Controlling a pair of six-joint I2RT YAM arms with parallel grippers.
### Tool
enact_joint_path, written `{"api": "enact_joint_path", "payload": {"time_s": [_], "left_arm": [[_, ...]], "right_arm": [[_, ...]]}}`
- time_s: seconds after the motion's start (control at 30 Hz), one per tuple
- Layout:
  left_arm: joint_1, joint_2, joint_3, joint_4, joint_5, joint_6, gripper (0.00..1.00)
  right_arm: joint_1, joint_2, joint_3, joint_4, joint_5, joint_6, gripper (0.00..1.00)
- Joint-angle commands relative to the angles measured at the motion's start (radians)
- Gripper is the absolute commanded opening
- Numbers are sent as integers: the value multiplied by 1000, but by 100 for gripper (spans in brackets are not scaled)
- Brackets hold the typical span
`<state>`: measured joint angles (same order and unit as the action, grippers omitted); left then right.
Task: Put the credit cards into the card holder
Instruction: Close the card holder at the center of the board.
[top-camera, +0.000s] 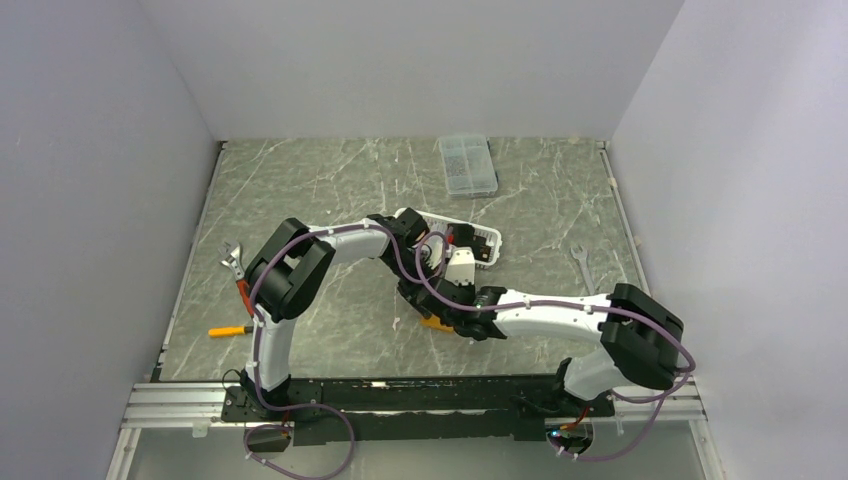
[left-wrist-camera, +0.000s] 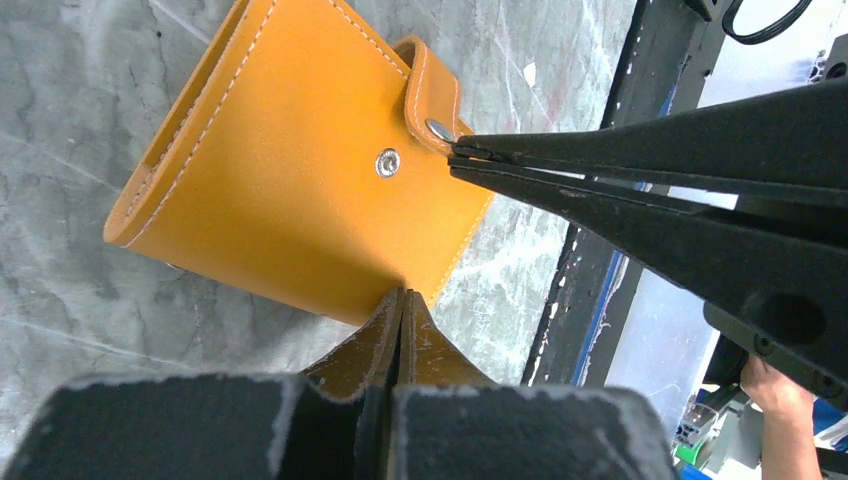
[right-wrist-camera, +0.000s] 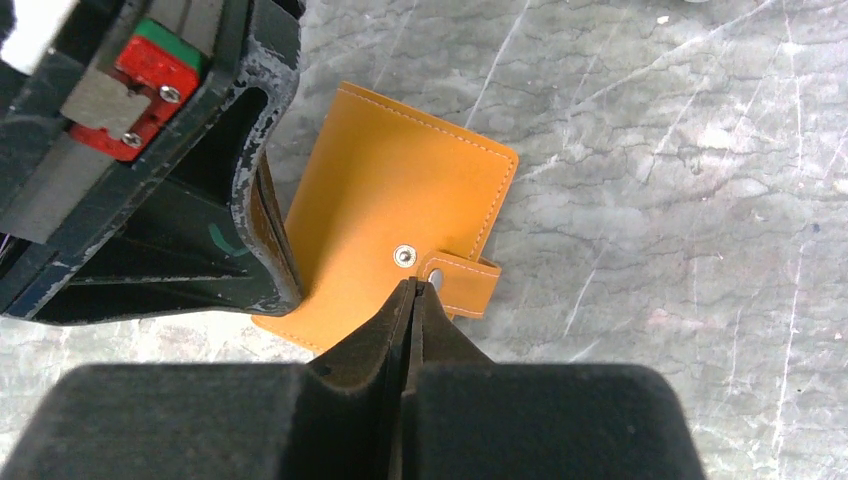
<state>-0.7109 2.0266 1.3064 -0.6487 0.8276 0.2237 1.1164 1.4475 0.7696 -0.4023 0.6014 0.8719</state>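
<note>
We find the right gripper (right-wrist-camera: 412, 290) with its jaws pressed fully together; its tips meet at the end of the snap tab (right-wrist-camera: 470, 285) of the card holder (right-wrist-camera: 400, 190). We cannot tell whether the tab is caught between the tips or only touched. The tab lies just beside the bare snap stud (right-wrist-camera: 404, 256), at 4 o'clock of it in the right wrist view, and is not seated on it.

We find the left gripper (left-wrist-camera: 403, 298) likewise closed; its tips touch the near edge of the card holder, at 6 o'clock of the cover in the left wrist view. We cannot tell whether that edge is pinched. In that same view the right gripper's fingers enter from 3 o'clock. In the right wrist view the left gripper stands at 9 o'clock of the card holder.

The card holder is folded shut with its orange cover upward; it rests on the marbled table (right-wrist-camera: 700, 200) near the middle, between the two grippers.

In the top view a white basket (top-camera: 480, 240) lies near the card holder at 1 o'clock; a clear compartment box (top-camera: 467, 165) sits well apart at 12 o'clock. An adjustable wrench (top-camera: 232, 258) and an orange-handled tool (top-camera: 228, 330) lie toward 9 o'clock; an open-ended wrench (top-camera: 582, 265) lies toward 2 o'clock.
</note>
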Motion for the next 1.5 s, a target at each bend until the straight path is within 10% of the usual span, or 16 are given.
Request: {"api": "enact_joint_path", "payload": {"time_s": [0.0,1.47], "left_arm": [[-17,24,-12,16,-39,7,2],[-9,30,-4,14,-24,7,0]], "right_arm": [[22,-58,-10,131,-1,-65,0],[-33,-17,-127,232,-117,-8,0]]}}
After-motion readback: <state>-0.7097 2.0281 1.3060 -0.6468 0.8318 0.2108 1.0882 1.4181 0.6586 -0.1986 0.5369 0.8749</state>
